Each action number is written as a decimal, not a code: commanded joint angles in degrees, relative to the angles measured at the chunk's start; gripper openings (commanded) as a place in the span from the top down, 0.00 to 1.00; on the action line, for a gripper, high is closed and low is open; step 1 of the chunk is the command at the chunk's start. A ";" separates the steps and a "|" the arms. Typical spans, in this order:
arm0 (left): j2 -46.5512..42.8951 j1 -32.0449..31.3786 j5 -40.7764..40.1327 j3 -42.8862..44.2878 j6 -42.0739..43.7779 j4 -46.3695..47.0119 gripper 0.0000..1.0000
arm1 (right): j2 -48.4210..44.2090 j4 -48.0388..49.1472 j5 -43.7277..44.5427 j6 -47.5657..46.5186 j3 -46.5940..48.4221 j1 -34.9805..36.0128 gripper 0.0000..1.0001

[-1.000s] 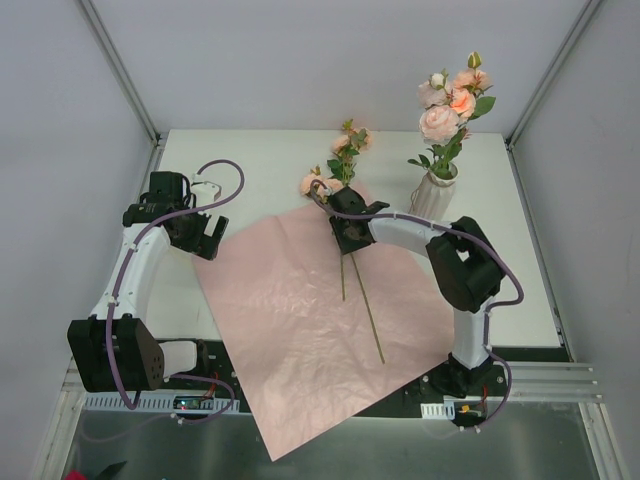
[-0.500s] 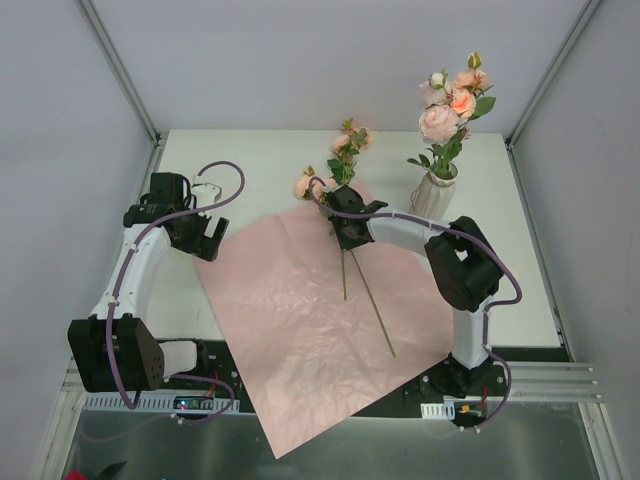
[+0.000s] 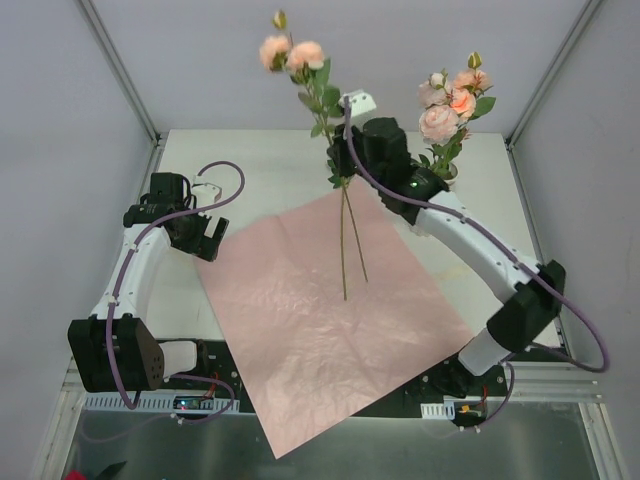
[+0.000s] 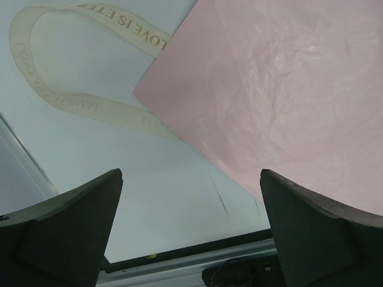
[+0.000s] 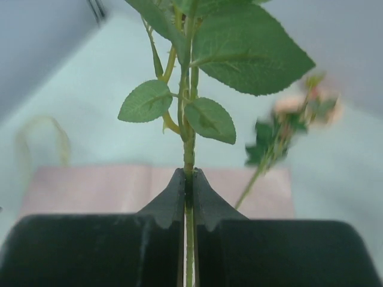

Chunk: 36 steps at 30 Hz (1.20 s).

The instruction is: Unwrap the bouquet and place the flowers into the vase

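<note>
Your flowers (image 3: 320, 95) show peach and pale pink blooms, green leaves and thin yellow-green stems. The vase (image 3: 433, 196) is off-white with upright ribbing, and the roses in it (image 3: 440, 122) are peach and pink. The paper sheet (image 3: 320, 310) is plain pink, faintly crinkled. The ribbon (image 4: 90, 106) is cream with gold lettering. The desk (image 3: 260, 160) is white. Your left tool (image 4: 188, 179) and right tool (image 5: 188, 179) are black.

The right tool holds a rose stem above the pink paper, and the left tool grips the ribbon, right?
No: the left tool is open and empty; the ribbon lies free, as the left wrist view shows. The right tool does hold a stem.
</note>
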 commanded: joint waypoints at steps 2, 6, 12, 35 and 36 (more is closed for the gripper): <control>-1.50 0.49 -0.39 1.76 0.23 -0.48 0.01 | -14.51 22.53 -2.13 -17.43 3.48 0.14 0.99; -2.03 0.66 -0.21 2.11 1.11 -1.01 0.01 | -19.80 31.32 1.39 -24.06 4.44 -4.06 0.99; -1.85 0.84 0.32 3.16 1.55 -1.10 0.01 | -27.80 37.12 5.61 -20.31 0.59 -15.56 0.99; -0.80 0.75 1.90 5.45 1.81 -2.15 0.01 | -28.07 44.52 3.85 -7.11 -9.26 -35.80 0.99; -0.80 0.75 1.90 5.54 1.81 -2.24 0.01 | -27.81 44.96 3.86 -6.58 -9.70 -36.24 0.99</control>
